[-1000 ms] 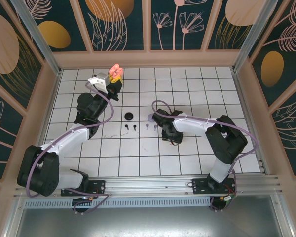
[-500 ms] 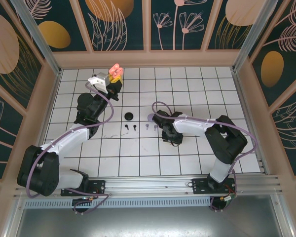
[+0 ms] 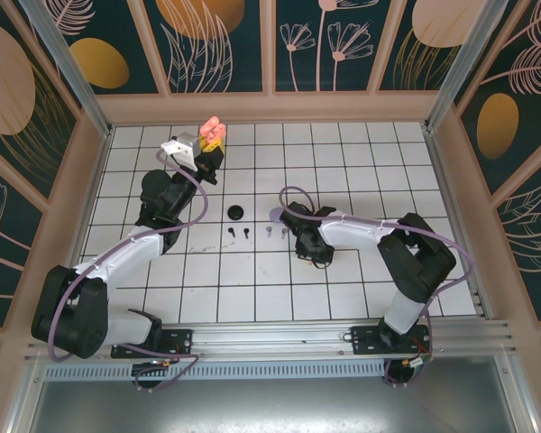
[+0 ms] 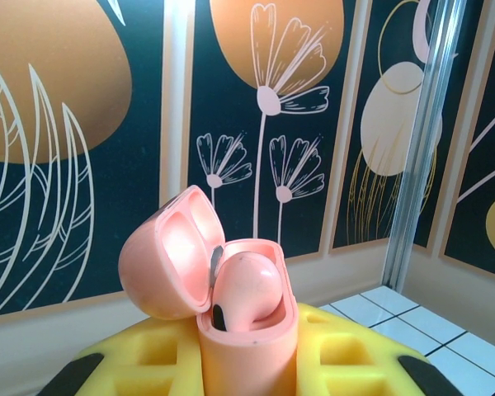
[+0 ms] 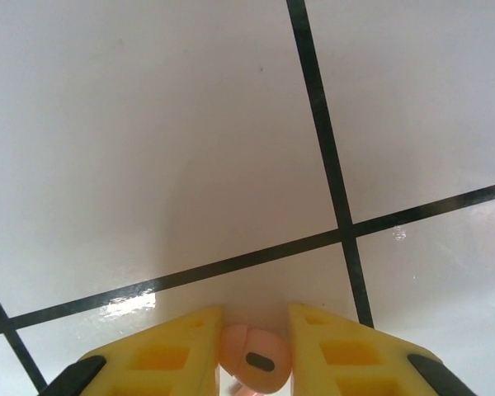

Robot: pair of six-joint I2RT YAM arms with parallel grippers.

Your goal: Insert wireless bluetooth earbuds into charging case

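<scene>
While the left gripper (image 3: 211, 137) hung raised over the far left part of the tiled table (image 3: 343, 162), its yellow fingers (image 4: 140, 363) were drawn in narrow on the lower half of a pink case (image 4: 247, 342). The case stood upright between them with its lid (image 4: 169, 260) swung open to the left. One pink earbud (image 4: 249, 289) sat inside it, rounded head up. Whether the well beside it held anything could not be told.

The right gripper (image 5: 255, 313) pointed down, low over the white tiles near the middle of the table. Its fingers were close together, and a second pink earbud (image 5: 256, 361) filled the gap between them, touching both. Whether that earbud rested on the tile or hung clear of it could not be told.

Seen from above, a black case (image 3: 237, 213) lay on the tiles between the two arms. The black earbuds (image 3: 232, 233) lay just in front of it. The lilac earbuds (image 3: 269, 233) lay beside them to the right, near the right gripper. A lilac case (image 3: 275, 215) showed in part at the edge of the right arm (image 3: 361, 230).
</scene>
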